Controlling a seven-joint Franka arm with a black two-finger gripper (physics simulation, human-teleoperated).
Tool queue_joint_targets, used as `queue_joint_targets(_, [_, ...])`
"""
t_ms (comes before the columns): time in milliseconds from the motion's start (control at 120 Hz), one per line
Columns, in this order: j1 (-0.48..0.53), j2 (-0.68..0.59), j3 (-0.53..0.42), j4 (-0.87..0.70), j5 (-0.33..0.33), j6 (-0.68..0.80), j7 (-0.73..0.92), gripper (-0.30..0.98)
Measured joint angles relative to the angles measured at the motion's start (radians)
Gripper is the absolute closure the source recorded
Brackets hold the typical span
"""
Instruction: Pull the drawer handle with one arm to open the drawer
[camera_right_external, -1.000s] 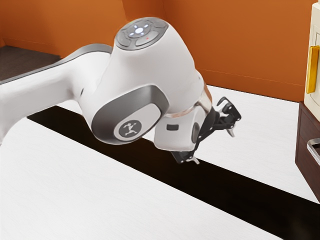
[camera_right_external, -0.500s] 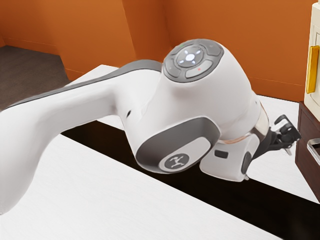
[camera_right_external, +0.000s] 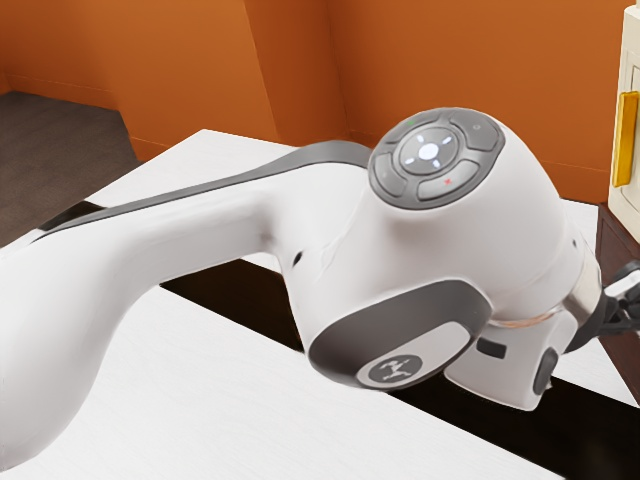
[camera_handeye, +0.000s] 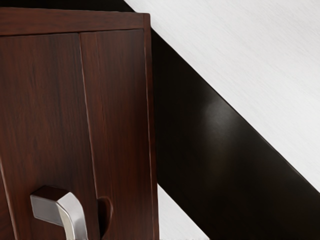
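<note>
At the exterior view's right edge, the black gripper is partly cut off, beside the dark wooden cabinet. Its opening cannot be made out there. The wrist view looks closely at the cabinet's dark reddish-brown front, where a curved silver drawer handle stands out from a panel, its lower part beyond the picture. No contact between gripper and handle can be seen. In the exterior view the gripper covers the spot where the handle was visible.
A pale cabinet with a yellow handle rises above the wooden one. The white surface has a wide black band across it. An orange wall stands behind.
The arm has reached a long way toward the exterior view's right and somewhat lower, bringing my gripper up to the wooden cabinet and over the silver handle in that view. The cabinets have not visibly moved.
</note>
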Motion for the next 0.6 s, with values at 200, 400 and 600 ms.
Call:
queue_joint_targets(200, [0.007, 0.054, 0.0, 0.034, 0.0, 0.006, 0.004, 0.0])
queue_joint_targets(400, [0.017, 0.083, 0.003, 0.037, -0.002, 0.062, 0.003, 0.0])
queue_joint_targets(600, [0.021, 0.119, 0.009, 0.038, 0.001, 0.097, 0.001, 0.0])
